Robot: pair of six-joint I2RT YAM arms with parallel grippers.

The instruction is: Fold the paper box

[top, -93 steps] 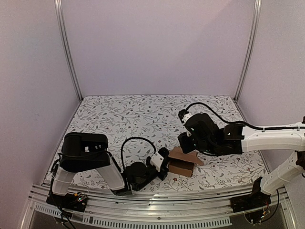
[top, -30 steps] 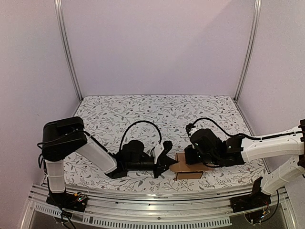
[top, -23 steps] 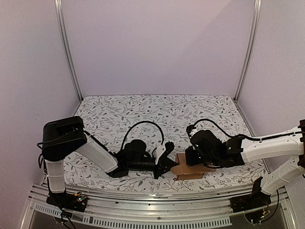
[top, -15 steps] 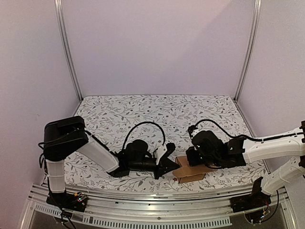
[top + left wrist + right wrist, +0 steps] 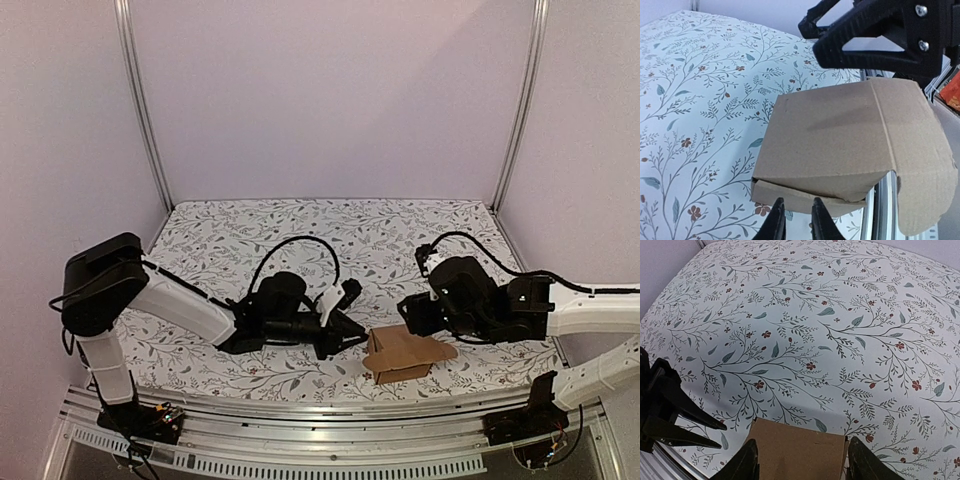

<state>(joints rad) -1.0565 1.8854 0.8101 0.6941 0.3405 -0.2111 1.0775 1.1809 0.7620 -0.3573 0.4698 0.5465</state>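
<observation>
The box (image 5: 400, 352) is being left unheld at the worktop's (image 5: 300, 230) 6 o'clock, left end effector (image 5: 796, 223) barely parted, right end effector (image 5: 804, 460) spread wide, so its lid may spring open.

Overhead camera: fixed high behind me, facing forward and down. From far off it takes in the whole flowered surface (image 5: 300, 230), my left arm (image 5: 180, 305), my right arm (image 5: 590, 310) and the walls (image 5: 330, 100).
Left wrist camera: sits low on my left pincer (image 5: 797, 224) and looks along its fingers. The box (image 5: 840, 145) is very near and fills about a third of the view, with my right pincer (image 5: 812, 37) just beyond it.
Right wrist camera: sits higher, tilted down across the surface, with the box at the bottom edge and my left pincer at the left edge.
Shared: all three see the box and the surface around it. Each wrist view catches the other pincer.
</observation>
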